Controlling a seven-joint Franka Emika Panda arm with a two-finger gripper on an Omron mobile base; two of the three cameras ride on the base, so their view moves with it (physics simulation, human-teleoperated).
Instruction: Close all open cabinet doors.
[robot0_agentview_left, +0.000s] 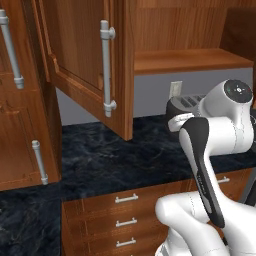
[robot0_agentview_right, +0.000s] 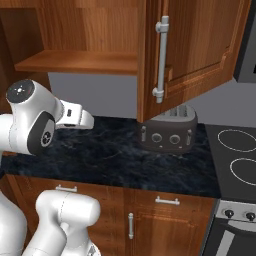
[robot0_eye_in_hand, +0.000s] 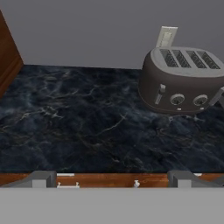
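Dark marbled stone forms the tabletop (robot0_agentview_left: 110, 155), running along a grey wall below reddish-brown wall cabinets. Two cabinet doors stand open, swung out over the tabletop toward the robot; in the right base view the right-hand door (robot0_agentview_right: 200, 45) hangs in front of the toaster, its lower edge well above the stone. Its long axis is vertical, and one long grey bar handle (robot0_agentview_left: 106, 67) runs upright near its free edge. Behind it the open cabinet shows one bare wooden shelf (robot0_agentview_left: 190, 60). At the far left of the left base view two more doors sit flush, each with one upright bar handle (robot0_agentview_left: 11, 50). One dark four-slot toaster (robot0_eye_in_hand: 183, 78) stands on the tabletop near the wall, just in front of one wall outlet (robot0_eye_in_hand: 166, 37). Three short drawer fronts (robot0_agentview_left: 125, 220) are stacked below the tabletop edge. The claw (robot0_eye_in_hand: 112, 179) hovers above the near edge of the tabletop, its two finger tips spread wide apart and holding nothing. Between the toaster and the wooden side panel at the left lies a broad bare stretch of stone.
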